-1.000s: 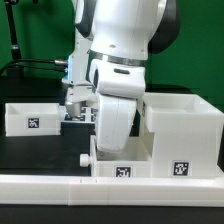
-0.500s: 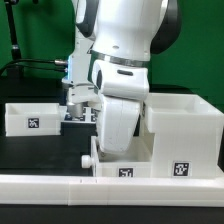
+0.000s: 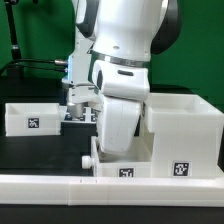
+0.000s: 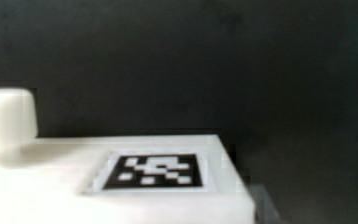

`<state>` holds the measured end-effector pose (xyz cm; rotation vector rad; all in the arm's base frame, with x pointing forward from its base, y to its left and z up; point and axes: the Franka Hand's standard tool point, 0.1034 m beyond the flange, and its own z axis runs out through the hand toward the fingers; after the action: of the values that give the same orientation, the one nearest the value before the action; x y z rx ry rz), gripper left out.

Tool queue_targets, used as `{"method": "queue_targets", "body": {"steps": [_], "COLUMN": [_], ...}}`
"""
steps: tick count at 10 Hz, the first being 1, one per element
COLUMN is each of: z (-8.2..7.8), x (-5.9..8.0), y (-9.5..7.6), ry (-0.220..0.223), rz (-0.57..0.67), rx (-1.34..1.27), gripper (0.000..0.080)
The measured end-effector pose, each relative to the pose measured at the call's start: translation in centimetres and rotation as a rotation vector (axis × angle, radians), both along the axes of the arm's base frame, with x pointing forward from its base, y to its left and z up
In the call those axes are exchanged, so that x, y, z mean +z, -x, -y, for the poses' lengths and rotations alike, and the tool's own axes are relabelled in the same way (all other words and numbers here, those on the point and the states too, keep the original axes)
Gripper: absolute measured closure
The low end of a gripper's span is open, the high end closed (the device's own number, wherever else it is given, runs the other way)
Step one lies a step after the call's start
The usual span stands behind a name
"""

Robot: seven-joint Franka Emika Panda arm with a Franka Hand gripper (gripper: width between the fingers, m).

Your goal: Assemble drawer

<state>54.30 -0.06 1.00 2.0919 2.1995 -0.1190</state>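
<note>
The large white housing (image 3: 186, 128) stands at the exterior view's right, with a tag on its front. One small tray (image 3: 30, 118) with a tag sits at the left. A second tray (image 3: 122, 166) with a round knob (image 3: 86, 160) lies in front, against the housing. The arm's white hand (image 3: 114, 128) reaches down over this second tray and hides the fingers. The wrist view shows a white tagged surface (image 4: 155, 172) very close, with the tray's white knob sticking out from it. The frames do not show whether the jaws are open or shut.
A long low white rail (image 3: 110, 190) runs along the front edge. The marker board (image 3: 78, 114) lies behind the arm, between the left tray and the housing. A green backdrop and cables are at the back left.
The arm has shifted very slightly to the exterior view's right. The front tray has moved slightly right too; the left tray and housing have not moved.
</note>
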Motion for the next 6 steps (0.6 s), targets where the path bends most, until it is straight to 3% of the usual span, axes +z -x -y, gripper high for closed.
{"method": "queue_targets", "body": {"steps": [6], "z": [-0.59], "x": [0.01], "y": [0.19], "ry": [0.0], "rz": [0.011], "rx": [-0.125], "gripper": [0.0757]}}
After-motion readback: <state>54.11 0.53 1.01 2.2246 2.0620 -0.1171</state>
